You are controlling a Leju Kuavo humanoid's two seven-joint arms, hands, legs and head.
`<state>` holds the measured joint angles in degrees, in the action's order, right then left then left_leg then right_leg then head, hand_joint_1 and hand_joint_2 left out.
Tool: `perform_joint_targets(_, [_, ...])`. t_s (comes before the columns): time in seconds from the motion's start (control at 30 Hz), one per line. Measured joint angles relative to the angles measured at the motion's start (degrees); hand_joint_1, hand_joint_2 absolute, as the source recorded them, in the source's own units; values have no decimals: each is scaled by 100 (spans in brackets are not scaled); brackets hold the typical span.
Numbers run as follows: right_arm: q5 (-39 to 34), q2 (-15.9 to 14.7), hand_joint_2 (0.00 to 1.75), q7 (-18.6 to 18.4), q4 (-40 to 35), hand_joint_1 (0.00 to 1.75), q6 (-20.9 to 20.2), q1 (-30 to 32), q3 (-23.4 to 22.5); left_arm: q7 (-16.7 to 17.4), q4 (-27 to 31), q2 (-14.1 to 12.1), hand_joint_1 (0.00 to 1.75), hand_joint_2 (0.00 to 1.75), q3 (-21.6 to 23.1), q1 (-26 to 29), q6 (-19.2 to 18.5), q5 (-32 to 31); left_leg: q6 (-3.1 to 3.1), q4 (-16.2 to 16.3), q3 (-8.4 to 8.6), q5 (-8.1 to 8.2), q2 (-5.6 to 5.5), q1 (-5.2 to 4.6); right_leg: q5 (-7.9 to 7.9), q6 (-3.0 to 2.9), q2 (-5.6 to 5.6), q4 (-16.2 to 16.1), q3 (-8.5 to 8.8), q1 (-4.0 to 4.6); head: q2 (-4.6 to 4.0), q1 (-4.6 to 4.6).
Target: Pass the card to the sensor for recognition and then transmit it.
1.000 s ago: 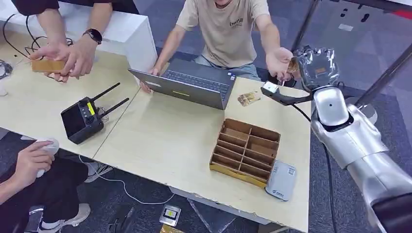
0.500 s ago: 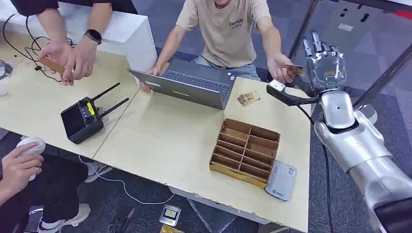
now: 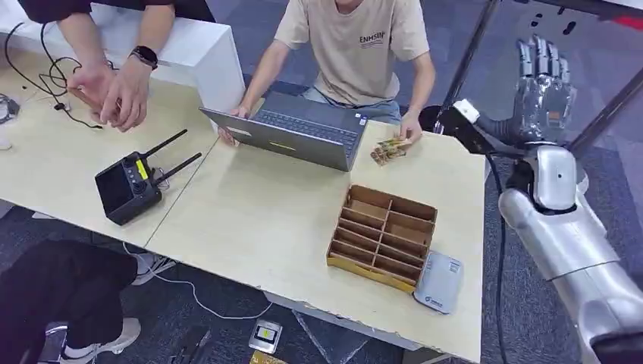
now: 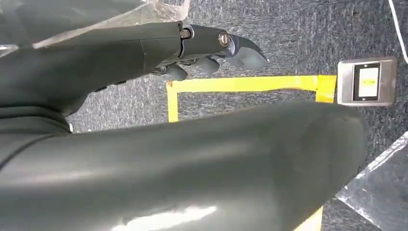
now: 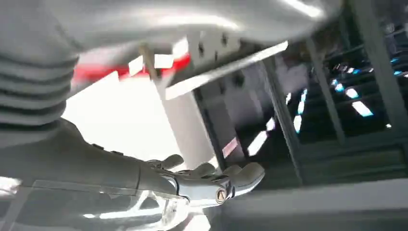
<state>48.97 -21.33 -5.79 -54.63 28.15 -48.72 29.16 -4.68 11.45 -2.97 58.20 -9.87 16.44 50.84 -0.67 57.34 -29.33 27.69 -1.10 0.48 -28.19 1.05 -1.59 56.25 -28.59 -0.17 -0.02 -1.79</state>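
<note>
Nearest to me, the grey sensor lay flat at the table's front right corner, touching the cardboard divider tray. Beyond the tray, the card lay on the tabletop beside the open laptop, under the fingertips of a seated person's hand. My right hand was raised off the table's far right edge, fingers straight and apart, holding nothing. In the left wrist view my left hand hung over dark carpet with yellow tape, fingers extended, nothing in it.
</note>
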Motion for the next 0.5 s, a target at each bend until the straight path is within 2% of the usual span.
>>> perform_joint_targets(0.3, [-1744, 90, 0, 291, -2039, 0, -278, 1195, -591, -201, 0, -2, 0, 0, -2, 138, 57, 160, 0, -1, -1, 0, -1, 3, -1, -1, -1, 0, 0, 3, 0, 0])
perform_joint_targets(0.33, [-1949, 112, 175, 346, -2271, 0, -302, 1323, -639, -221, 0, -2, 0, 0, -2, 163, 61, 182, 0, -1, 0, 1, -1, 3, -3, -2, -1, 0, -1, 3, 0, -2])
perform_joint_targets(0.5, [-3100, 219, 175, 730, -3480, 0, -511, 2142, -874, -302, -2, -4, 0, 0, -30, 266, 120, 306, 1, -2, 0, 1, -1, 3, -3, -2, -1, -1, -1, 3, 0, 0])
